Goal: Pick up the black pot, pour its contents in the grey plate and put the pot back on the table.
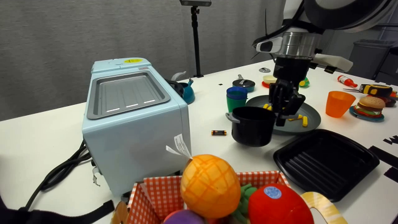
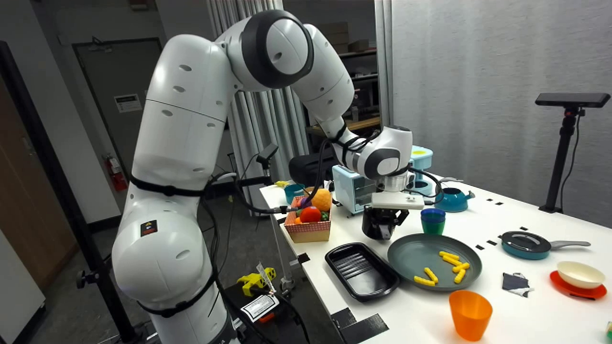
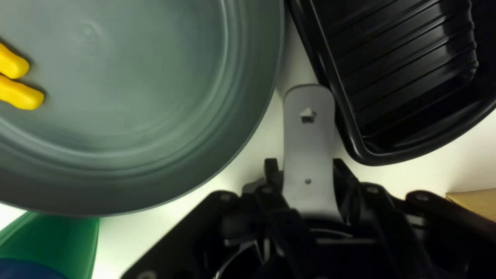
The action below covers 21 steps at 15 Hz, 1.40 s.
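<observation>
The black pot is upright at the near side of the grey plate, with a light grey side handle. My gripper is shut on the pot's handle, one finger on each side. In an exterior view the pot is partly behind the gripper. The pot seems slightly above the white table, but contact is hard to tell. The grey plate lies beside it with several yellow pieces on it. In the wrist view, the plate is left of the handle. The pot's inside bottom is hidden.
A black ridged tray lies close to the plate and pot. Stacked blue and green cups stand behind the pot. A blue toaster oven, a battery, a basket of toys and an orange cup are also around.
</observation>
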{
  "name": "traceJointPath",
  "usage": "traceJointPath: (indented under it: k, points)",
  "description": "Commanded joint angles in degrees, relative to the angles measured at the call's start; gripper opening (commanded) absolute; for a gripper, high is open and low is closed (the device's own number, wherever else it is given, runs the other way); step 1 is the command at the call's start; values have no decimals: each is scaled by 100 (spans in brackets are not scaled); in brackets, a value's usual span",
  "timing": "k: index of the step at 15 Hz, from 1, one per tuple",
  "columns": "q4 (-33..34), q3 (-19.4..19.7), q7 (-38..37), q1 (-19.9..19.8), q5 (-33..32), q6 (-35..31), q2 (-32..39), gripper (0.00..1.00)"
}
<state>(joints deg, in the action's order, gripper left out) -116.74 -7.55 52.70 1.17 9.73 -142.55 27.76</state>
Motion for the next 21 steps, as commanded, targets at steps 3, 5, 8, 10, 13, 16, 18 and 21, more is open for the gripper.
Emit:
traceJointPath:
  k: [3,5,8,10,13,16,18,21]
  points:
    - [483,39,-553,-47,-617,91,381,12]
    - [571,44,-687,-56,-726,137,438,12]
    - [655,37,-873,-65,-852,191,492,62]
    - [693,30,-968,-70,-906,200,514,76]
    - [742,9,-1054,-87,-965,198,549,98]
    - [755,-40,-1085,-123,-917,139,570,100]
    - [750,-106,-1084,-168,-818,-48,599,100]
    - [734,-156,-1215,-198,-747,-204,614,100]
